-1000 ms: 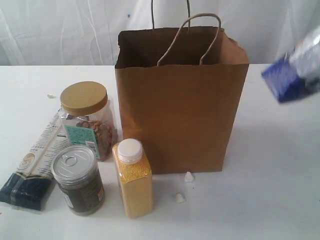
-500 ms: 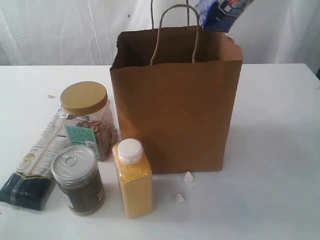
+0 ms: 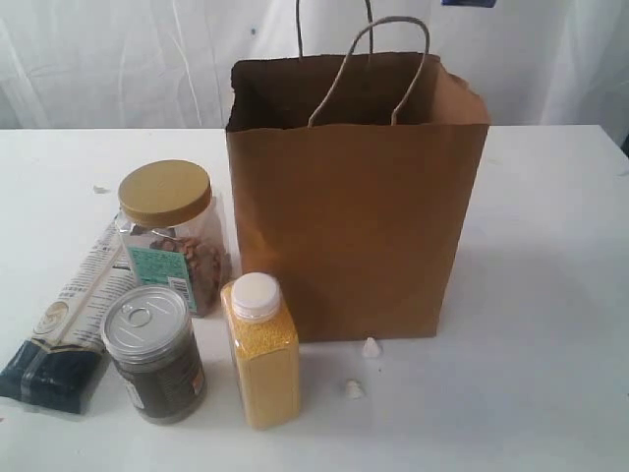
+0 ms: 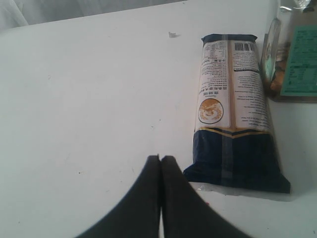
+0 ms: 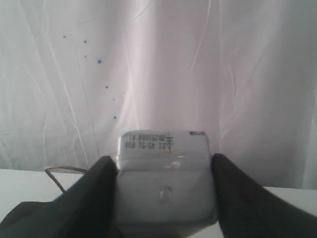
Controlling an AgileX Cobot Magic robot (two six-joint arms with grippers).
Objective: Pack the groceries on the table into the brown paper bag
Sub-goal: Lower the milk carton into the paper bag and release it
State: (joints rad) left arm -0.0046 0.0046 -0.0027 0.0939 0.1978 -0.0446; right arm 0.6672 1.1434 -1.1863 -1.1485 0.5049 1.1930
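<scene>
Stock as we find it, left to right in the exterior view:

1. Long white-and-navy packet (image 3: 59, 329): lower left, flat on the table (image 3: 550, 295), navy end nearest the bottom edge. In the left wrist view we see the left gripper (image 4: 160, 159) just beside that navy end, jaws pressed together and holding nothing.
2. Tan-lidded clear jar (image 3: 169, 236): left of centre, upright, touching the packet's white end.
3. Silver-lidded dark jar (image 3: 153, 354): lower left, upright, just in front of the clear jar.
4. White-capped yellow bottle (image 3: 261, 352): lower centre, upright, between the dark jar and the bag.
5. Brown paper bag (image 3: 359, 216): centre, upright, mouth open, handles raised. We note two white bits (image 3: 370, 346) on the table at its base.
6. Small white-blue carton (image 5: 166, 183): off the table, clamped between the fingers of the right gripper (image 5: 163, 161) before a white curtain (image 5: 158, 59). In the exterior view we see only a blue sliver at the top edge, above the bag's right side.
</scene>
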